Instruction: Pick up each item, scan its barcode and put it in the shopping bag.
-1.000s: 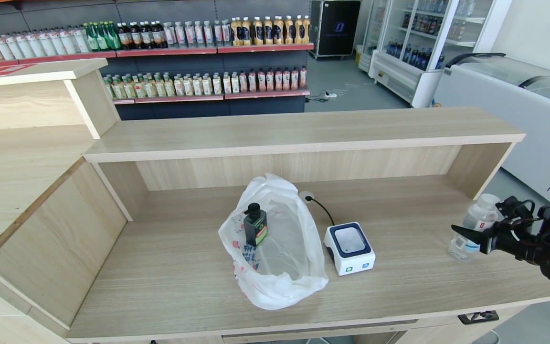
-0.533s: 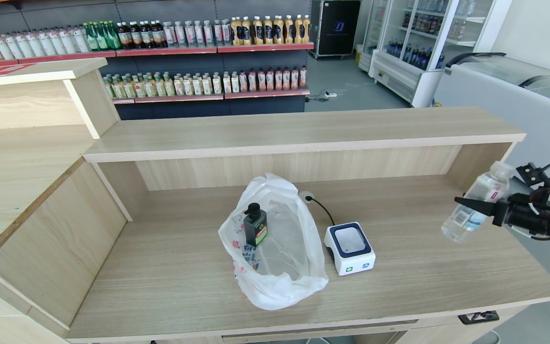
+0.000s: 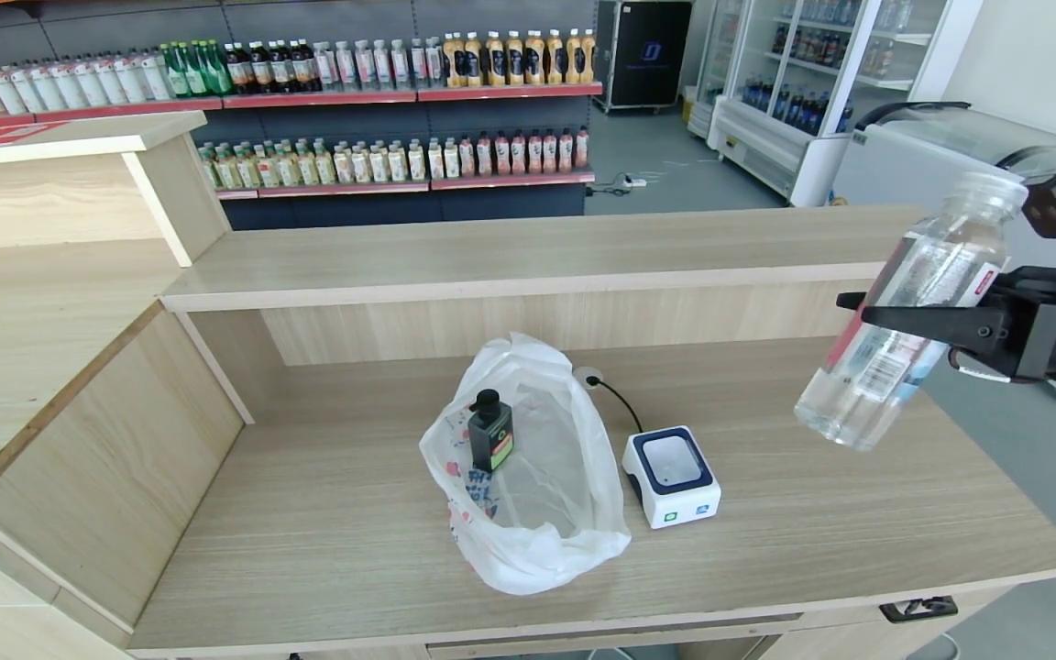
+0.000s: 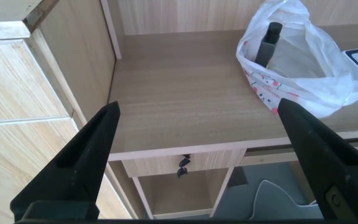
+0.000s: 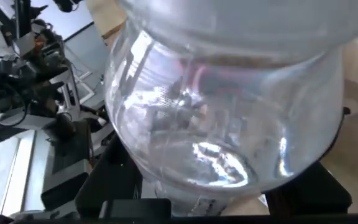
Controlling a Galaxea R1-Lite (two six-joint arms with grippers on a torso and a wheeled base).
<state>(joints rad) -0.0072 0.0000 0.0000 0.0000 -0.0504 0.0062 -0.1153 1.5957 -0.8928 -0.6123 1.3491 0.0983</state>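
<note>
My right gripper (image 3: 927,316) is shut on a clear water bottle (image 3: 904,316), held tilted in the air high above the counter's right end, with its barcode label facing my head camera. From the right wrist view the bottle (image 5: 222,106) sits very close to the camera. A white barcode scanner (image 3: 670,475) sits on the counter (image 3: 812,513) beside a white shopping bag (image 3: 528,477). A dark bottle with a green label (image 3: 490,431) stands inside the bag. My left gripper (image 4: 197,155) is open, hanging off the counter's front left edge, with the bag (image 4: 297,62) beyond it.
A raised wooden ledge (image 3: 546,257) runs behind the counter and a side wall (image 3: 97,458) closes its left end. The scanner's cable (image 3: 615,399) runs to a hole at the back. Drink shelves and freezers stand beyond.
My right gripper has lifted the water bottle off the counter's right end, raising it and bringing it closer to the camera. The bottle now tilts more. The bag and scanner have not moved.
</note>
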